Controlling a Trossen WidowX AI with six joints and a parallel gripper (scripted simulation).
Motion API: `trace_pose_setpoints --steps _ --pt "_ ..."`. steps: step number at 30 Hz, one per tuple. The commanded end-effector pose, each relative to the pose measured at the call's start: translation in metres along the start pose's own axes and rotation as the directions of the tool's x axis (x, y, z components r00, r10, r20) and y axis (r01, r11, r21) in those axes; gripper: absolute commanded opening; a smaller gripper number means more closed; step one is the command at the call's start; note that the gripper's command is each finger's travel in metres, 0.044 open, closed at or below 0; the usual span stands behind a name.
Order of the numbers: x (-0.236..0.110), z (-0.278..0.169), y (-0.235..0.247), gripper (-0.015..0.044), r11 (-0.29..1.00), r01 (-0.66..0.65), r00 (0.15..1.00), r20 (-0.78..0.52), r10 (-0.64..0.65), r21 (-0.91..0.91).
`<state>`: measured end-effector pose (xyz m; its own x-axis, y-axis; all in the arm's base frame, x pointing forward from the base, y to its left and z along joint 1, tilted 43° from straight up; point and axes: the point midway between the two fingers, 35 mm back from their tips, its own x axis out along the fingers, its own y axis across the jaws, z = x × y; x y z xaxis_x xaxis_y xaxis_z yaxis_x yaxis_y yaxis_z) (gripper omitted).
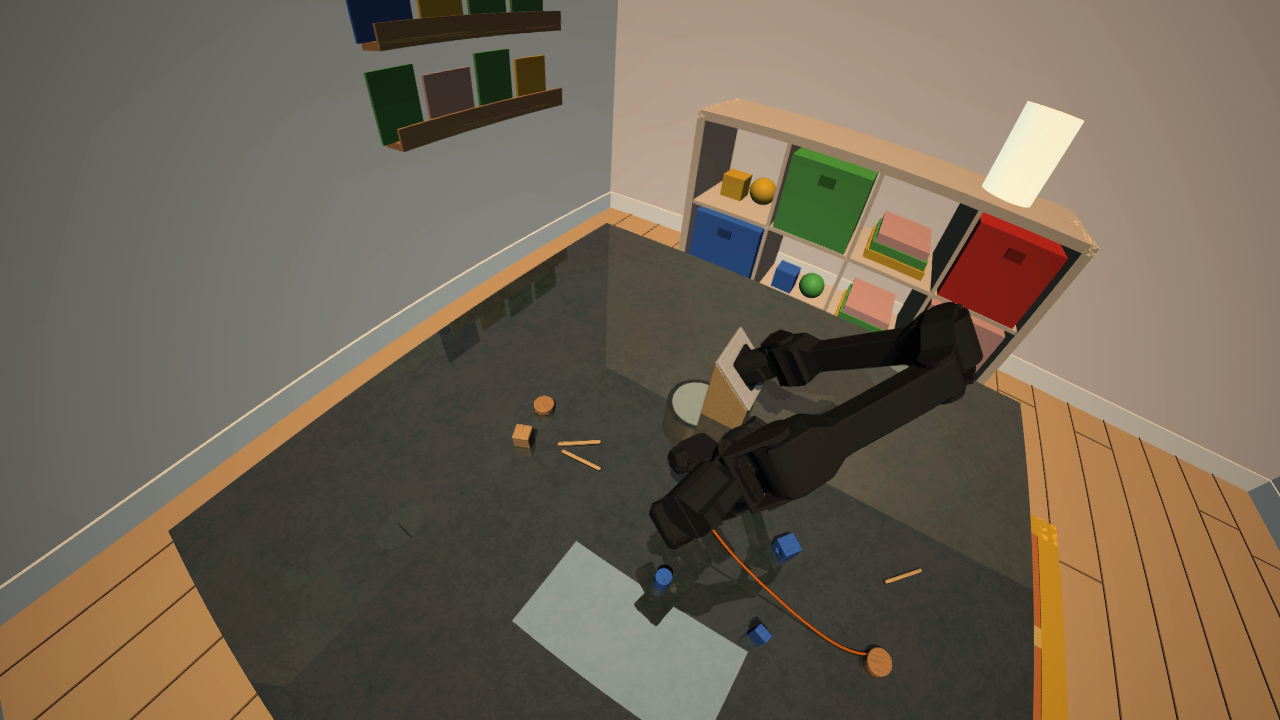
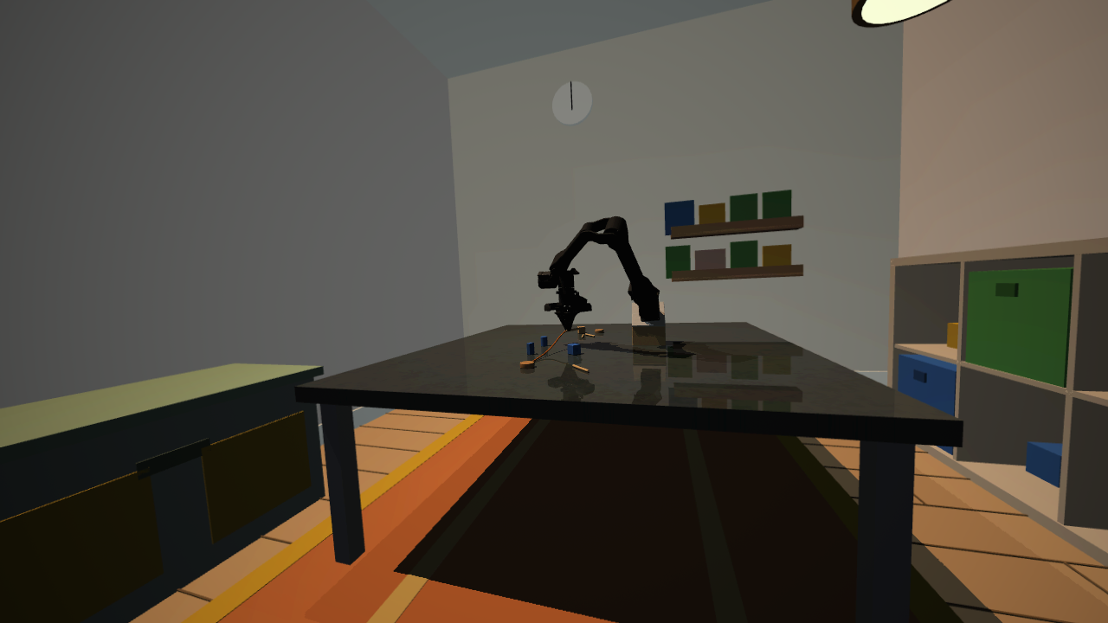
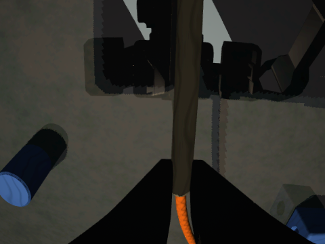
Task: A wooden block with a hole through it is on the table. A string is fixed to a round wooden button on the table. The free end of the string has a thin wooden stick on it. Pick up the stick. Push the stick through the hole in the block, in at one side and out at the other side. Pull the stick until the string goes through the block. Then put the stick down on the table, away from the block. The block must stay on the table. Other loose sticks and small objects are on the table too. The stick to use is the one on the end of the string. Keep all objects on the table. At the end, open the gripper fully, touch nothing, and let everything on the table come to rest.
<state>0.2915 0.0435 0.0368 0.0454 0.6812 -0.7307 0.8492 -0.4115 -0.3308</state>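
So the gripper [image 3: 181, 186] is clamped on the stick [image 3: 187, 81], held above the table [image 1: 358, 501] with its string [image 1: 778, 600] trailing to the button [image 1: 878, 661]. Threading, pulling and setting down remain. The block [image 1: 522, 435] sits close by; blue pieces [image 1: 786, 546] crowd underneath.

The stick [image 3: 187, 81] is clamped between the fingers of the gripper [image 3: 181, 186] and is held above the table [image 1: 375, 501], pointing toward 12 o'clock in the wrist view. From its lower end the string [image 1: 778, 600] is trailed toward 4 o'clock in the top view to the round button [image 1: 878, 661]. Three small blocks [image 1: 786, 546] are placed around the gripper, at 3, 5 and 7 o'clock. At 10 o'clock, well apart, a wooden cube [image 1: 522, 435], a disc [image 1: 543, 404] and two loose sticks [image 1: 580, 450] are grouped. A further loose stick [image 1: 903, 575] is laid at 3 o'clock.
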Motion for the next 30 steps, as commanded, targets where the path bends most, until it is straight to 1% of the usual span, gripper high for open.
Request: trace_pose_setpoints --steps 1,5,10,15,22,30 --pt "0.0 0.0 0.0 0.0 1.0 0.0 1.0 0.0 0.0 0.0" --pt "0.0 -0.001 0.0 0.0 1.0 0.0 1.0 0.0 0.0 -0.025" --pt "0.0 -0.005 0.002 0.0 0.979 0.0 1.0 0.001 0.0 -0.204" --pt "-0.001 -0.009 0.003 0.0 0.924 0.0 1.0 0.001 0.001 -0.382" --pt "-0.001 -0.016 0.005 0.0 0.794 0.0 1.0 0.001 0.001 -0.608" --pt "-0.001 -0.023 0.007 0.0 0.58 0.001 1.0 0.002 0.001 -0.815"
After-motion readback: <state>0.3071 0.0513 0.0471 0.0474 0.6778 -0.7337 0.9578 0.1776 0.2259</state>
